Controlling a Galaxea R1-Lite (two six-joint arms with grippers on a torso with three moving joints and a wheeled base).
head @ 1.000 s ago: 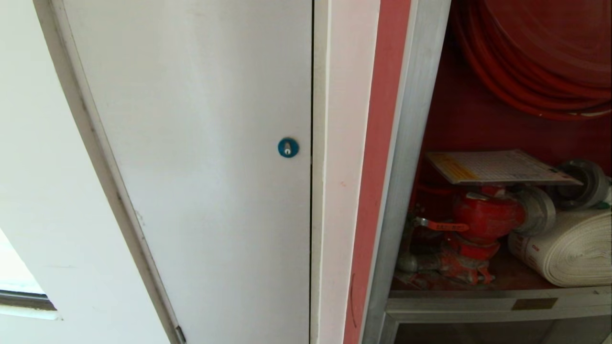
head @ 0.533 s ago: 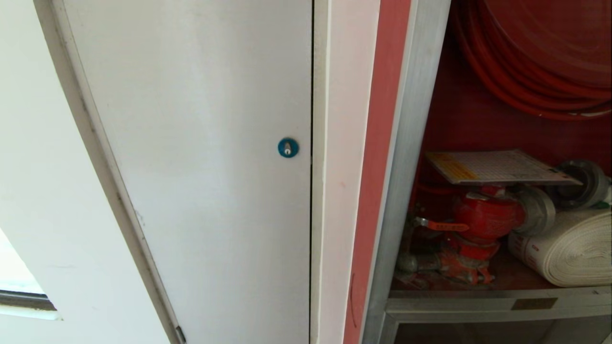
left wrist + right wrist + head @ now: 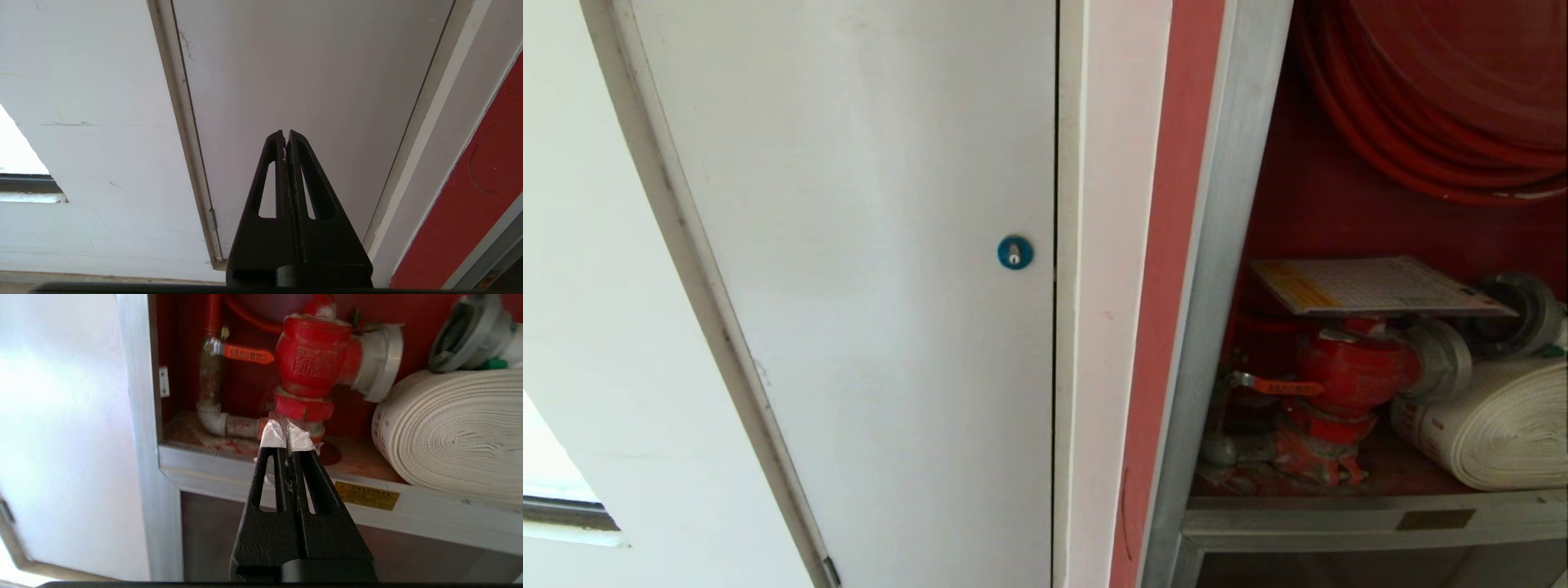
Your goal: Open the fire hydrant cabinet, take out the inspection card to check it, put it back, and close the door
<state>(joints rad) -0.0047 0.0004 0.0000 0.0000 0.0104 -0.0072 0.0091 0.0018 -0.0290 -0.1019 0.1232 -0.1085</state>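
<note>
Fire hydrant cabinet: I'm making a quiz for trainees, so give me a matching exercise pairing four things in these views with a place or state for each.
Things:
1. inspection card
2. rolled hose
3. round lock
4. right gripper

Places or states:
A. on the white door, left of the fire hydrant cabinet
B. lying flat on top of the red valve
C. shut, empty, in front of the cabinet's lower edge
D. on the cabinet floor, right of the valve

Pairs: 1-B, 2-D, 3-A, 4-C
</note>
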